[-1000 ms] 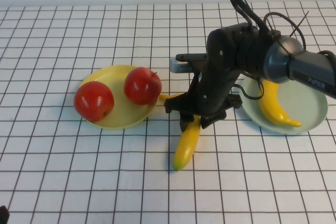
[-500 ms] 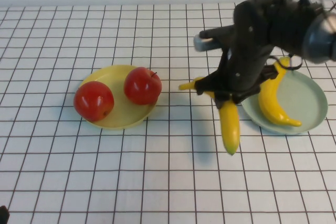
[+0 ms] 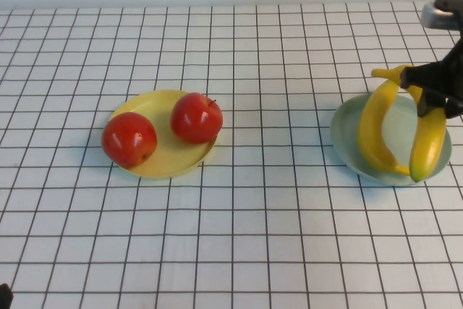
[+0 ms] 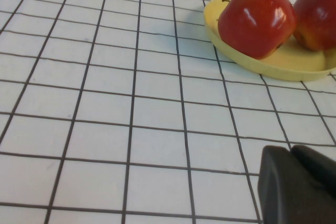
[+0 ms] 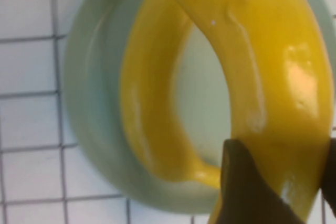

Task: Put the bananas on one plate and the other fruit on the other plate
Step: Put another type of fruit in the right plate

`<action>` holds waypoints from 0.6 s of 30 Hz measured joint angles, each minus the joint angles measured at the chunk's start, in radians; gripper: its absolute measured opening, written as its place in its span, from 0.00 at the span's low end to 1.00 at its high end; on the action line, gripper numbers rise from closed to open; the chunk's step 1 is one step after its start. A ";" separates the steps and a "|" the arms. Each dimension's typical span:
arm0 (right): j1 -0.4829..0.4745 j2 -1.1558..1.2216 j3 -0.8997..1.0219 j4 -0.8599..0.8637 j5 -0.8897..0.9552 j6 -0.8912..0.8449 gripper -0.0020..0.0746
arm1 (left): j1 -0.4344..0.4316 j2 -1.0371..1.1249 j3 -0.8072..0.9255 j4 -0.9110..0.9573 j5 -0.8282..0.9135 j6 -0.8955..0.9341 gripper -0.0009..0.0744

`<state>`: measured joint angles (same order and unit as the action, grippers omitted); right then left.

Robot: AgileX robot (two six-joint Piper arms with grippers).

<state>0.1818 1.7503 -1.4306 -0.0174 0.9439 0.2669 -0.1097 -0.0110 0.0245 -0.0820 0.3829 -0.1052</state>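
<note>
High view first. Over on the left, on the gridded table [image 3: 239, 251], yellow plate [image 3: 155, 164] carrying both apples: left apple [image 3: 129, 139] near the plate's left rim, right apple [image 3: 196, 117] toward its far right edge, close together but apart. Far right, blue-green plate [image 3: 347, 139] with one banana [image 3: 372, 128] lying curved inside it. Right gripper [image 3: 428, 95] at the frame's right edge, above that plate, clamped on the upper part of a second banana [image 3: 427, 146], which hangs almost upright with its lower tip just above or at the plate's near rim; contact impossible to tell. Left gripper out of sight here.

Left wrist view now. Left gripper [image 4: 296, 187] low over bare table, dark fingers pressed together, holding nothing. Beyond it, yellow plate [image 4: 294, 66] with the two apples, one [image 4: 256, 19] nearer, the other [image 4: 317, 17] behind.

Right wrist view. Held banana [image 5: 262, 61] filling the frame, pinched between dark fingers [image 5: 247, 187]. Underneath, the resting banana [image 5: 149, 103] inside the blue-green plate [image 5: 86, 103].
</note>
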 joint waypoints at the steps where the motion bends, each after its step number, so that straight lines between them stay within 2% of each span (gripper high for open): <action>1: -0.022 0.008 0.009 0.017 -0.022 -0.002 0.38 | 0.000 0.000 0.000 0.000 0.000 0.000 0.01; 5: -0.081 0.056 0.017 0.045 -0.082 -0.029 0.38 | 0.000 0.000 0.000 0.000 0.000 0.000 0.01; 12: -0.103 0.150 0.015 0.098 -0.143 -0.077 0.38 | 0.000 0.000 0.000 0.000 0.000 0.000 0.01; 18: -0.101 0.208 0.017 0.143 -0.160 -0.121 0.48 | 0.000 0.000 0.000 0.000 0.000 0.000 0.01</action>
<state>0.0806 1.9580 -1.4140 0.1254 0.7842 0.1461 -0.1097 -0.0110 0.0245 -0.0820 0.3829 -0.1052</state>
